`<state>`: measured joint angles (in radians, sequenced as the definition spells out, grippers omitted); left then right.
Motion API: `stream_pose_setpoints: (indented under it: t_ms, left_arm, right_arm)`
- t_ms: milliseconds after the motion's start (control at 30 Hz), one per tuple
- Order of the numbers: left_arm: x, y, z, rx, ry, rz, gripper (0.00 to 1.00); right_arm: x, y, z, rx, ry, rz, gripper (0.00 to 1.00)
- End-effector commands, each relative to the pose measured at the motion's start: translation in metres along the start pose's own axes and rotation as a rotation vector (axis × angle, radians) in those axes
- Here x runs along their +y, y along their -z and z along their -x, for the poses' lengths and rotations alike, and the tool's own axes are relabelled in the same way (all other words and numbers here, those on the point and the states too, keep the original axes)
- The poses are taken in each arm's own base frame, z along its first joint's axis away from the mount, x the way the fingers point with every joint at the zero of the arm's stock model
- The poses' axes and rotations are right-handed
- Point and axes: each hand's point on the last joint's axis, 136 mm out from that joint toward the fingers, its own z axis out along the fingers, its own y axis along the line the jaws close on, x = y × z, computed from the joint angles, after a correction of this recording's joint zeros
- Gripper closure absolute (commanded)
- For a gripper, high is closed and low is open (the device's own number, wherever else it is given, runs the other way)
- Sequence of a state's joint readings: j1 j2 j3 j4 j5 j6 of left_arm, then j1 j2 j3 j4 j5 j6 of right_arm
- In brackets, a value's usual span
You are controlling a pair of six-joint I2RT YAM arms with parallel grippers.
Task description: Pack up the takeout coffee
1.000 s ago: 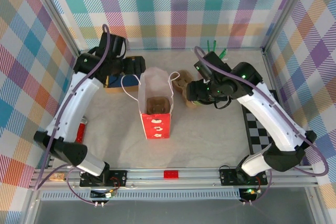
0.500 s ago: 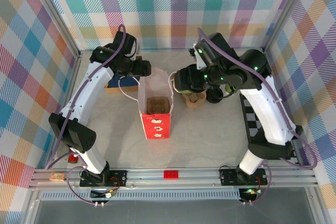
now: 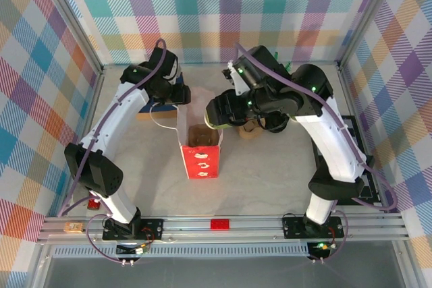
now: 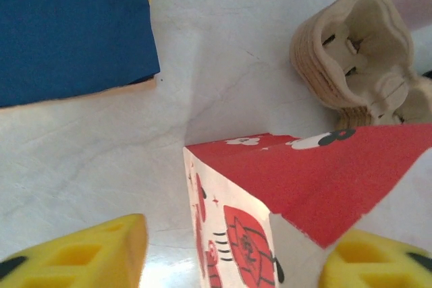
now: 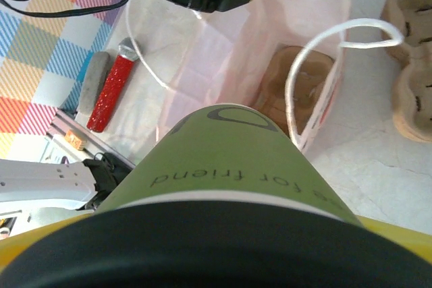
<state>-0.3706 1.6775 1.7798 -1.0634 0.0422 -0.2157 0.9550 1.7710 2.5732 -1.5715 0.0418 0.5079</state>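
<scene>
Plaid-walled cell, marbled counter (image 3: 270,173): at frame centre the right end effector (image 3: 219,116), clenched on an olive-green paper cup with black lid (image 5: 233,160), is judged mid-carry at the mouth of the open red-and-white paper bag (image 3: 200,148), with centring and lowering next; the left end effector (image 3: 181,94) straddles the bag's rim, grip indeterminate.

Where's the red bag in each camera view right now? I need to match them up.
Top external: red bag at centre, between the arms.
Left wrist: red bag at lower centre-right, a corner facing the camera.
Right wrist: red bag at upper centre, open, beyond the takeout coffee.
Shared landmark: tan carrier stack beside it.
</scene>
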Motion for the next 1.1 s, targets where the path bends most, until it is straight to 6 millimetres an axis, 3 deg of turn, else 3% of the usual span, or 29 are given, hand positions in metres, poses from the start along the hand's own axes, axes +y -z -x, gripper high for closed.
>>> stream_pose_setpoints:
  t_ms: [0,133,333,633,1067]
  left_arm:
    - [-0.002,0.021,0.003,-0.056,0.017,-0.026,0.56]
    - [-0.003,0.023,-0.001,-0.057,0.038,-0.042,0.7]
    - [-0.003,0.025,-0.01,-0.061,0.075,-0.062,0.77]
    - [-0.004,0.031,-0.026,-0.053,0.113,-0.091,0.8]
    - [-0.008,0.036,-0.037,-0.045,0.122,-0.101,0.85]
  right_arm:
    - [0.017,-0.017,0.006,0.0,0.02,0.039,0.59]
    - [0.021,-0.036,0.009,0.012,0.019,0.018,0.59]
    - [0.021,-0.061,0.004,0.04,0.038,-0.046,0.59]
    - [0.001,-0.09,-0.005,0.085,0.095,-0.218,0.59]
    - [-0.007,-0.133,-0.02,0.159,0.166,-0.341,0.6]
